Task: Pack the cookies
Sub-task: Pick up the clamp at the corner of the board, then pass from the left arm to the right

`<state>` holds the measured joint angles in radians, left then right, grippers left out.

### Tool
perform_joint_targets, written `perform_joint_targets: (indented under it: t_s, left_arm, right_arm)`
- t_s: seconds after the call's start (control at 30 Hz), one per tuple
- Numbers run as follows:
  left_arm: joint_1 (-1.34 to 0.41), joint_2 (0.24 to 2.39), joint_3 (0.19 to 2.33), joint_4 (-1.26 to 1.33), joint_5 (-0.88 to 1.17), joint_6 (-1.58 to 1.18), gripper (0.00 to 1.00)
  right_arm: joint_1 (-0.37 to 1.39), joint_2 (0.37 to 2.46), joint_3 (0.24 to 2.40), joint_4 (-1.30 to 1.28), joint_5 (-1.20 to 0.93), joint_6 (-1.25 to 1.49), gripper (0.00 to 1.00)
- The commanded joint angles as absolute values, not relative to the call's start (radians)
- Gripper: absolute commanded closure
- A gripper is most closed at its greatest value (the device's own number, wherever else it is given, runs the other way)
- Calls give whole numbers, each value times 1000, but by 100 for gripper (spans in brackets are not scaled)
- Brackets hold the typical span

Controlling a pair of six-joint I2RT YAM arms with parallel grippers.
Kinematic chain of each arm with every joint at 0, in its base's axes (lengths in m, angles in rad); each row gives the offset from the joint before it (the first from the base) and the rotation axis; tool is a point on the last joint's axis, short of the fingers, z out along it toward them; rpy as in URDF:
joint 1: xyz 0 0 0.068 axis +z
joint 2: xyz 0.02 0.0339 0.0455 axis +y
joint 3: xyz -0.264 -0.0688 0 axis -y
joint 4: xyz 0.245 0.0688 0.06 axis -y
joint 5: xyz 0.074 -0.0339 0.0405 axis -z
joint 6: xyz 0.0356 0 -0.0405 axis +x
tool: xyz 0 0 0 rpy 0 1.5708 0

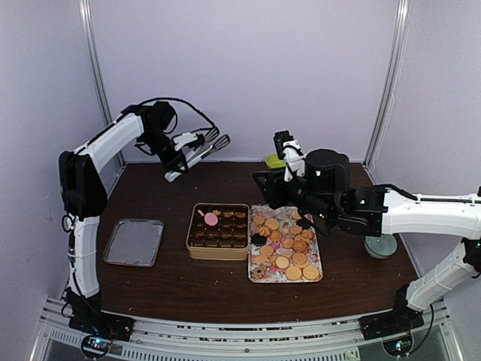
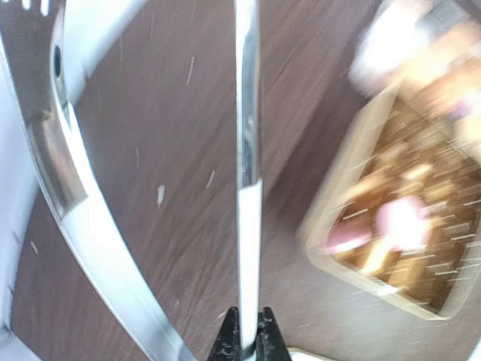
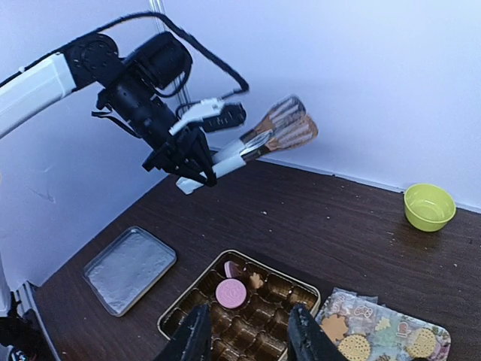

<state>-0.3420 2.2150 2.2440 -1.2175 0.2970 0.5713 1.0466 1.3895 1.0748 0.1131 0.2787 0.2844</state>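
The left end effector [image 3: 197, 167] is clenching the white handle of a pair of metal tongs [image 3: 263, 135], holding them high over the far left of the dark brown worktop [image 1: 150, 289]. The right end effector [image 3: 248, 342] is hanging released, with nothing between its fingers, above the rectangular gold tin [image 1: 189, 237] of brown paper cups. The cookies [image 1: 285, 244], mostly round and golden-tan with a few dark ones, are lying heaped on the flower-patterned tray [image 3: 368, 308] just right of the tin. One pink cookie [image 1: 211, 219] is sitting in a cup at the tin's far left corner.

To my eye the tongs are being brought over to hand to the right end effector. After that it would go best if they came down steeply on a cookie at the edge of the heap, pinched it lightly by its rim, then let it go low over an empty cup.

The left wrist view is smearing badly, so the tin and the pink cookie are only blotches there, and the tong tips are running out of frame. The right arm is covering the tray's far right corner.
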Motion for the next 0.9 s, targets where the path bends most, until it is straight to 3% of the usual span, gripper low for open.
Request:
perform_joint_targets:
  t_s: [0.0, 0.17, 0.27, 0.63, 0.87]
  left_arm:
    - [-345, 2010, 2280, -1302, 814, 569, 100]
    - [-345, 1875, 2166, -1245, 1322, 486, 100]
    - [-348, 1819, 2074, -1078, 1493, 307, 100]
    - [-458, 1718, 1905, -1041, 1639, 272, 100]
    - [-499, 1704, 1893, -1039, 1621, 276, 100]
  right_arm:
    - [986, 1335, 1011, 278, 140, 413, 64]
    - [929, 1366, 1036, 443, -43, 500, 61]
    - [929, 1418, 1119, 477, -115, 510, 61]
    - [958, 1576, 1317, 575, -196, 580, 57]
    - [969, 1622, 1333, 612, -214, 637, 61]
